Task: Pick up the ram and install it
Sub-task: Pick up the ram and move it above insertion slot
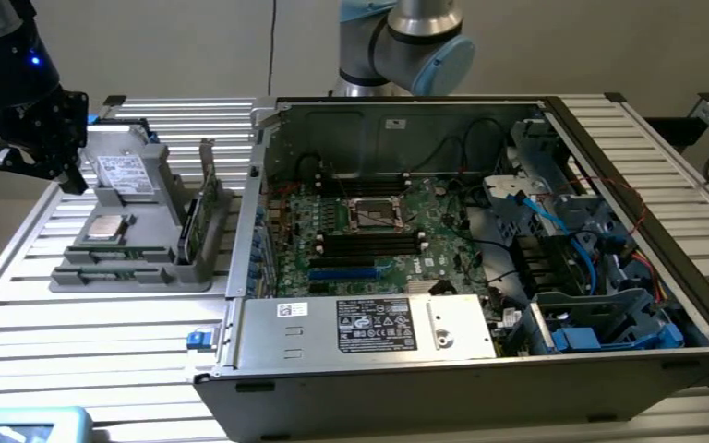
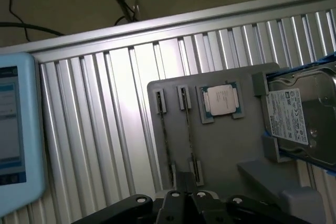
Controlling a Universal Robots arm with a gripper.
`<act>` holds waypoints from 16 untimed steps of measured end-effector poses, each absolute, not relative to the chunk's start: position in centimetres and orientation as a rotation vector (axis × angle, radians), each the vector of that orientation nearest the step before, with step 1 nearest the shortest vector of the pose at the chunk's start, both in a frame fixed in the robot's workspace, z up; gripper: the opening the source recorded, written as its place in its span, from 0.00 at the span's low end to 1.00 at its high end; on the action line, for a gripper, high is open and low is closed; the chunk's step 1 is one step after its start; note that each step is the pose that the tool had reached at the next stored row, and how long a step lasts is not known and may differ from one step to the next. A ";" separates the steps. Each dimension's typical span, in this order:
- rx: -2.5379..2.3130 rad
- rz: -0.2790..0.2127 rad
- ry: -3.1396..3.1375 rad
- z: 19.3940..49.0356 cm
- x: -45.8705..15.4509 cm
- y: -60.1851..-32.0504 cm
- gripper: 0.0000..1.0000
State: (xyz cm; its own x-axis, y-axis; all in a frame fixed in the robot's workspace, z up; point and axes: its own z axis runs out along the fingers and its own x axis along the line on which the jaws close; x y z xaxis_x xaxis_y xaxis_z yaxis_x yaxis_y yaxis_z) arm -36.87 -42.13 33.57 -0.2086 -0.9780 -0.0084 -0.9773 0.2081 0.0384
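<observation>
Watching the exterior view, I see the gripper (image 1: 66, 171) hanging at that view's left, over the near part of the grey holder (image 1: 84, 273) and well apart from the open computer case (image 1: 330, 369). On the wrist view its fingers (image 2: 182, 182) look closed on each other with nothing between them.

The ram (image 1: 189, 233) stands on its long edge in a slot of the holder, untouched. On the wrist view I read it as the thin edge-on strip (image 2: 188, 129) nearer the processor (image 2: 221, 99). A similar thin strip (image 1: 211, 198) stands in the next slot, just beside it. The grey drive (image 1: 121, 171) sits at the holder's far end, off to the side of the gripper.

The holder rests on the ribbed metal surface (image 1: 84, 323), beside the case. Inside the case the motherboard (image 1: 435, 231) lies flat, and I cannot tell whether its black slots (image 1: 367, 245) hold anything. A light blue device (image 2: 16, 129) lies on the surface near the holder.
</observation>
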 end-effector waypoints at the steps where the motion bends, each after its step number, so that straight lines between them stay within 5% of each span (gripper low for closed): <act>1: 1.965 -0.055 -2.428 33.6 -36.9 -42.1 0.11; 6: 1.965 -0.055 -2.428 33.6 -36.9 -42.1 0.11; 11: 2.002 -0.055 -2.397 33.4 -36.9 -42.1 0.31; 16: 2.104 -0.054 -2.306 32.6 -36.9 -42.1 0.31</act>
State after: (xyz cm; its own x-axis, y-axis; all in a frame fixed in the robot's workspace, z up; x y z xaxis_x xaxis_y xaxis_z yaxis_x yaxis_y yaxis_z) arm -36.91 -42.13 32.64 -0.0913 -0.9958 -0.0089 -0.9951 0.0908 0.0385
